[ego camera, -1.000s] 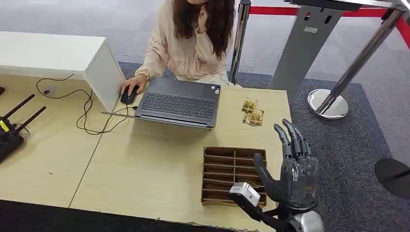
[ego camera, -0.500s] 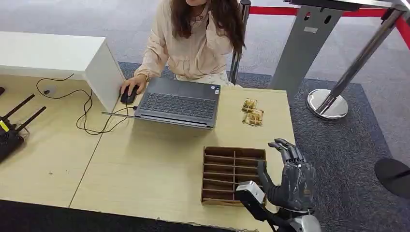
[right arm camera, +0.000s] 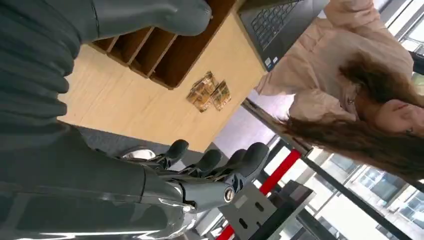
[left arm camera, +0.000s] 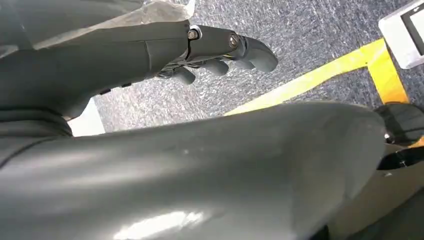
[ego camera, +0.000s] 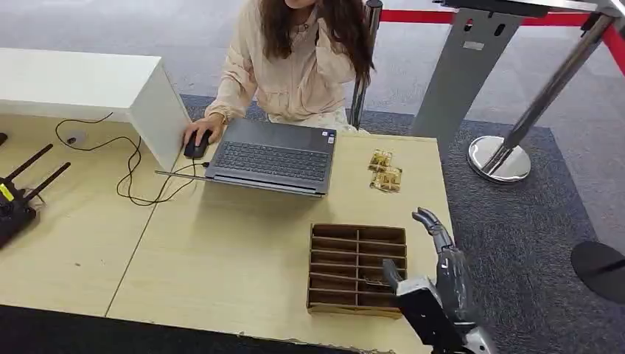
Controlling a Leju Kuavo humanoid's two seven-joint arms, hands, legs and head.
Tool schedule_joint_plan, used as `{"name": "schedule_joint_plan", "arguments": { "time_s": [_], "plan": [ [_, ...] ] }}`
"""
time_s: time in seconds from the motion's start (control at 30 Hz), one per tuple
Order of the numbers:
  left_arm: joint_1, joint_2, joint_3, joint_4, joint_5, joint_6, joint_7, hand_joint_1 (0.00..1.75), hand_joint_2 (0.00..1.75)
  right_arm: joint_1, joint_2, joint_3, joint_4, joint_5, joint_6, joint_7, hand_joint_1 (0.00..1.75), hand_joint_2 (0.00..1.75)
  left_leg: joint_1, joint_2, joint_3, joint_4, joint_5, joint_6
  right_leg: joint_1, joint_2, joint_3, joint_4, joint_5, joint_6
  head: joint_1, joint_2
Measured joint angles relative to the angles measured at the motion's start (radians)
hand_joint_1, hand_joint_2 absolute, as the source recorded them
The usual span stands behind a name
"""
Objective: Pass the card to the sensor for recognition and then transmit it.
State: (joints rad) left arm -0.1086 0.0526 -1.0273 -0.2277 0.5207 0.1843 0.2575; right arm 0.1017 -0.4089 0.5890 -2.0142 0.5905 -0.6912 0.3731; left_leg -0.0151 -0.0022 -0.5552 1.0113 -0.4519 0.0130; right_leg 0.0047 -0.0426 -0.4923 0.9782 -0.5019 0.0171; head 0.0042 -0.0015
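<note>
head: high, looking down | right wrist: close behind right hand (right arm camera: 200,165), sharing slotted tray (ego camera: 356,267) | left wrist: floorward

A dark grey, many-fingered right hand (ego camera: 444,273) with a silver screw at a finger joint is seen, wrapped partly in clear film.

bench (ego camera: 221,251): pale wood-grain laminate, smooth, matt
divided tray (ego camera: 357,267): brown cardboard, matt
laptop (ego camera: 273,156): dark grey, smooth, matt
stanchion base (ego camera: 499,158): polished metal, glossy
floor carpet (ego camera: 531,236): grey, rough pile
right hand (ego camera: 442,273): dark grey plastic, slight sheen
</note>
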Motion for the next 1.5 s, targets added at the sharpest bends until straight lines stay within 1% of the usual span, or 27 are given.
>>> {"name": "schedule_joint_plan", "arguments": {
  "time_s": [0.1, 0.2, 0.27, 0.3, 0.37, 0.4, 0.47, 0.5, 0.6, 0.63, 0.8, 0.87, 0.93, 1.07, 1.13, 1.23, 1.5],
  "plan": [
    [0.0, 0.0, 0.005, 0.0, 0.003, 0.003, 0.0, 0.0, 0.0, 0.009, -0.019, 0.0, -0.016, -0.005, 0.0, 0.003, 0.45, 1.75, 0.0, 0.0, 0.0, 0.0, 0.0, 0.0, 0.0, 0.0, 0.0, 0.0, 0.0, 0.0, 0.0, 0.0],
    [0.0, 0.0, 0.006, 0.0, 0.003, 0.005, -0.001, 0.0, 0.0, 0.019, -0.034, 0.001, -0.026, 0.006, 0.0, 0.021, 0.51, 1.75, 0.0, 0.0, 0.0, 0.0, 0.0, 0.0, 0.0, 0.0, 0.0, 0.0, 0.0, 0.0, 0.0, 0.0],
    [0.0, 0.0, 0.006, 0.0, 0.003, 0.005, -0.001, 0.0, 0.0, 0.024, -0.043, 0.0, -0.032, 0.027, -0.001, 0.036, 0.51, 1.75, 0.0, 0.0, 0.0, 0.0, 0.0, 0.0, 0.0, 0.0, 0.0, 0.0, 0.0, 0.0, 0.0, 0.0],
    [0.0, 0.0, 0.007, 0.0, 0.003, 0.005, -0.001, 0.0, 0.0, 0.026, -0.047, 0.0, -0.032, 0.044, -0.001, 0.047, 0.56, 1.75, 0.0, 0.0, 0.0, 0.0, 0.0, 0.0, 0.0, 0.0, 0.0, 0.0, 0.0, 0.0, 0.0, 0.0],
    [0.0, 0.0, 0.008, 0.0, 0.003, 0.005, 0.005, 0.0, 0.0, 0.032, -0.055, -0.001, -0.033, 0.089, 0.0, 0.082, 0.58, 1.75, 0.0, 0.0, 0.0, 0.0, 0.0, 0.0, 0.0, 0.0, 0.0, 0.0, 0.0, 0.0, 0.0, 0.0],
    [0.0, 0.0, 0.008, 0.0, 0.003, 0.003, 0.022, 0.0, 0.0, 0.036, -0.06, -0.001, -0.036, 0.109, 0.0, 0.107, 0.65, 1.75, 0.0, 0.0, 0.0, 0.0, 0.0, 0.0, 0.0, 0.0, 0.0, 0.0, 0.0, 0.0, 0.0, 0.0],
    [0.0, 0.001, 0.007, 0.0, 0.003, -0.005, 0.047, 0.0, 0.0, 0.042, -0.068, 0.0, -0.037, 0.154, 0.0, 0.144, 0.66, 1.75, 0.0, 0.0, 0.0, 0.0, 0.0, 0.0, 0.0, 0.0, 0.0, 0.0, 0.0, 0.0, 0.0, 0.0],
    [0.0, 0.002, 0.007, 0.0, 0.003, -0.009, 0.051, 0.0, 0.0, 0.046, -0.073, 0.0, -0.037, 0.177, 0.0, 0.158, 0.7, 1.75, 0.0, 0.0, 0.0, 0.0, 0.0, 0.0, 0.0, 0.0, 0.0, 0.0, 0.0, 0.0, 0.0, 0.0],
    [0.0, 0.003, 0.007, 0.0, 0.002, -0.013, 0.057, 0.0, 0.0, 0.051, -0.088, 0.001, -0.037, 0.215, 0.003, 0.186, 0.72, 1.75, 0.0, 0.0, 0.0, 0.0, 0.0, 0.0, 0.0, 0.0, 0.0, 0.0, 0.0, 0.0, 0.0, 0.0],
    [0.0, 0.003, 0.007, 0.0, 0.002, -0.013, 0.058, 0.0, 0.0, 0.051, -0.091, 0.002, -0.038, 0.219, 0.005, 0.191, 0.75, 1.75, 0.0, 0.0, 0.0, 0.0, 0.0, 0.0, 0.0, 0.0, 0.0, 0.0, 0.0, 0.0, 0.0, 0.0],
    [0.0, 0.006, 0.007, 0.0, 0.0, -0.014, 0.063, 0.0, 0.0, 0.05, -0.114, 0.006, -0.044, 0.228, 0.026, 0.21, 0.75, 1.75, 0.0, 0.0, 0.0, 0.0, 0.0, 0.0, 0.0, 0.0, 0.0, 0.0, 0.0, 0.0, 0.0, 0.0],
    [0.0, 0.007, 0.007, 0.0, 0.0, -0.016, 0.064, 0.0, 0.0, 0.047, -0.119, 0.01, -0.047, 0.227, 0.032, 0.212, 0.73, 1.75, 0.0, 0.0, 0.0, 0.0, 0.0, 0.0, 0.0, 0.0, 0.0, 0.0, 0.0, 0.0, 0.0, 0.0],
    [0.0, 0.008, 0.007, 0.0, -0.001, -0.016, 0.064, 0.0, 0.0, 0.042, -0.125, 0.014, -0.047, 0.22, 0.04, 0.216, 0.68, 1.75, 0.0, 0.0, 0.0, 0.0, 0.0, 0.0, 0.0, 0.0, 0.0, 0.0, 0.0, 0.0, 0.0, 0.0],
    [0.0, 0.009, 0.007, 0.0, -0.001, -0.018, 0.066, 0.0, 0.0, 0.027, -0.131, 0.035, -0.051, 0.209, 0.053, 0.211, 0.66, 1.75, 0.0, 0.0, 0.0, 0.0, 0.0, 0.0, 0.0, 0.0, 0.0, 0.0, 0.0, 0.0, 0.0, 0.0],
    [0.0, 0.009, 0.007, 0.0, -0.001, -0.018, 0.067, 0.0, 0.0, 0.013, -0.132, 0.052, -0.052, 0.204, 0.062, 0.21, 0.66, 1.75, 0.0, 0.0, 0.0, 0.0, 0.0, 0.0, 0.0, 0.0, 0.0, 0.0, 0.0, 0.0, 0.0, 0.0],
    [0.0, 0.01, 0.007, 0.0, -0.001, -0.019, 0.068, 0.0, 0.0, -0.006, -0.138, 0.079, -0.056, 0.203, 0.076, 0.21, 0.61, 1.75, 0.0, 0.0, 0.0, 0.0, 0.0, 0.0, 0.0, 0.0, 0.0, 0.0, 0.0, 0.0, 0.0, 0.0],
    [0.0, 0.01, 0.007, 0.0, 0.0, -0.02, 0.07, 0.0, 0.0, -0.045, -0.145, 0.147, -0.056, 0.211, 0.11, 0.229, 0.61, 1.75, 0.0, 0.0, 0.0, 0.0, 0.0, 0.0, 0.0, 0.0, 0.0, 0.0, 0.0, 0.0, 0.0, 0.0]
  ]
}}
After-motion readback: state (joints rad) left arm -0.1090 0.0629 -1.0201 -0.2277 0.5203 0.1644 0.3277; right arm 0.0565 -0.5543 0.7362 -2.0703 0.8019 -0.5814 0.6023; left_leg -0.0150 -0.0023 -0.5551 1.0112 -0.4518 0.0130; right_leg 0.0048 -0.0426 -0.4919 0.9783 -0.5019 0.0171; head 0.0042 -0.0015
